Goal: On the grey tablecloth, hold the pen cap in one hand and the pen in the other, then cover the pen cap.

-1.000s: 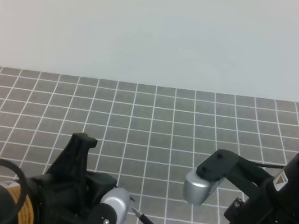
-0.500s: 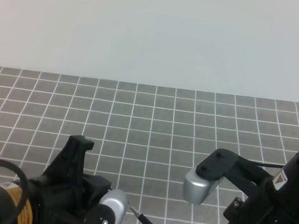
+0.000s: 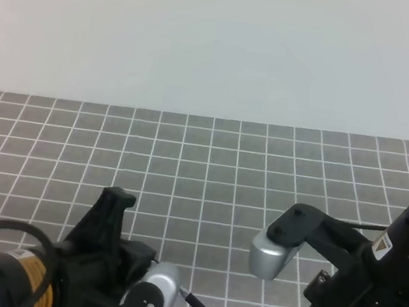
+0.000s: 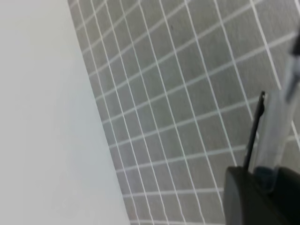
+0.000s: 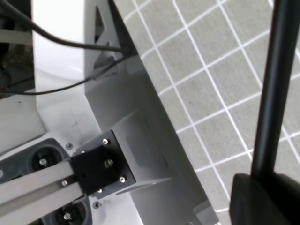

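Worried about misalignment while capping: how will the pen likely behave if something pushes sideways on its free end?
The pen looks straight and stiff, so it probably won't flex. The fingers seem to hold it near one end, with much of its length free, so a push may pivot it. Its smooth round barrel seems apt to slip.

Even soft light; wrist views perhaps blurred

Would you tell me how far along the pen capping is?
Done: both pieces are lifted off the grey gridded tablecloth. In hand: the left gripper holds the small black-clipped pen cap, the right gripper the long thin black pen. Left: sliding the cap over the bare tip.
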Robot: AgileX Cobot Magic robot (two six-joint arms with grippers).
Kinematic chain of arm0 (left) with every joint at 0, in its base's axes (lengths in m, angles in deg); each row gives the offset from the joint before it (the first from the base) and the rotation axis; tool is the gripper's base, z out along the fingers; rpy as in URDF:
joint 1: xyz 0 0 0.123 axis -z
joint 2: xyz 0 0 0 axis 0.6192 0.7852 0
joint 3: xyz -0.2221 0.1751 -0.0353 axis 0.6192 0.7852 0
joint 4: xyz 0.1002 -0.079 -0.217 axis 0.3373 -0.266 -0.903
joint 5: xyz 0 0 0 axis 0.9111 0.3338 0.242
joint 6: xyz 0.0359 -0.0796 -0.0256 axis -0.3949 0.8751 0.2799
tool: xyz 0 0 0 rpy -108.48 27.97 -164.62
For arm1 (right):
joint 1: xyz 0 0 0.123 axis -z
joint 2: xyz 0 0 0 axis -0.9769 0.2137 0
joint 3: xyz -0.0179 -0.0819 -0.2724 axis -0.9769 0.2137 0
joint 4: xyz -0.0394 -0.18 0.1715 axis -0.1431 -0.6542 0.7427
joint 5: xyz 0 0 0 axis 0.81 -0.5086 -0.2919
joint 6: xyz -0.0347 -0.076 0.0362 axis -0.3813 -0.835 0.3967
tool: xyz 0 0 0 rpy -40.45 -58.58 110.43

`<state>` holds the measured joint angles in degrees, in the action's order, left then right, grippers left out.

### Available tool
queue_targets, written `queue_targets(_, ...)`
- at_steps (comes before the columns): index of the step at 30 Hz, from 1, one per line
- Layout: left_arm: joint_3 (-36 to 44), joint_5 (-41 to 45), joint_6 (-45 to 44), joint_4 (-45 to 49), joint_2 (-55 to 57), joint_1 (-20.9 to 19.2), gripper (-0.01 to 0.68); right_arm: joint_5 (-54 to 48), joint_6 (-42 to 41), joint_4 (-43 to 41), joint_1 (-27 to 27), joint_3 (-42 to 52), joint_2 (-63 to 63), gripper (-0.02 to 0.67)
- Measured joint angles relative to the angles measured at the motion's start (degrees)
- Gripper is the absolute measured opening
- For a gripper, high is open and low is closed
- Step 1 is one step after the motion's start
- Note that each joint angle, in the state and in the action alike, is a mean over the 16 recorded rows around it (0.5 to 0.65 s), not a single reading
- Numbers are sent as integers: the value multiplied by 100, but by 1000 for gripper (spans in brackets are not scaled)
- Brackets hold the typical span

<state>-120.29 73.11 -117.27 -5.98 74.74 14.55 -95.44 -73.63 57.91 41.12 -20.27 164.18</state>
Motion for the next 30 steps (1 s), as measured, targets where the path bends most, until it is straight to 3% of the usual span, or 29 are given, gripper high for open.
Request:
queue_targets(19,0,11,224,160,-145,0,70,0,41,-166,0,0,0,64)
queue_targets(30,0,255,218,-296,-548,0,70,0,24,-239,0,0,-17,64)
